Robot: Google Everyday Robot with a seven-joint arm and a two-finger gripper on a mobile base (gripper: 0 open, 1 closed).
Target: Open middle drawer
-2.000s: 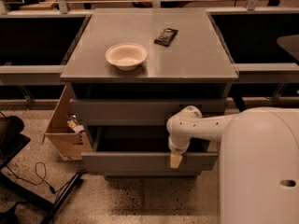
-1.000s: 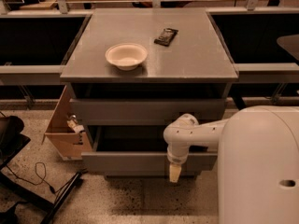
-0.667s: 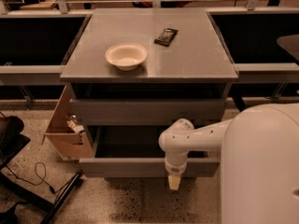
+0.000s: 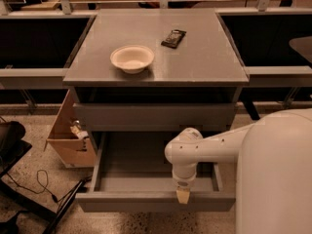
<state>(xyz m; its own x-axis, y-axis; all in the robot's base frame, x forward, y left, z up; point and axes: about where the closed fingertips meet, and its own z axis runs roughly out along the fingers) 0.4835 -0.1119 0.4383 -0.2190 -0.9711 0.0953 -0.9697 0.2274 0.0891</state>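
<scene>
Out: middle drawer [image 4: 141, 202], hand [image 4: 183, 195] at front.

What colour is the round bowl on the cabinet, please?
The round bowl is cream-white, camera view; the gripper sits at the front edge of the grey middle drawer.

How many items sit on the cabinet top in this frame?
2, none hidden: a white bowl left of centre and a dark packet behind it to the right. The gripper is at the front edge of the pulled-out middle drawer.
</scene>
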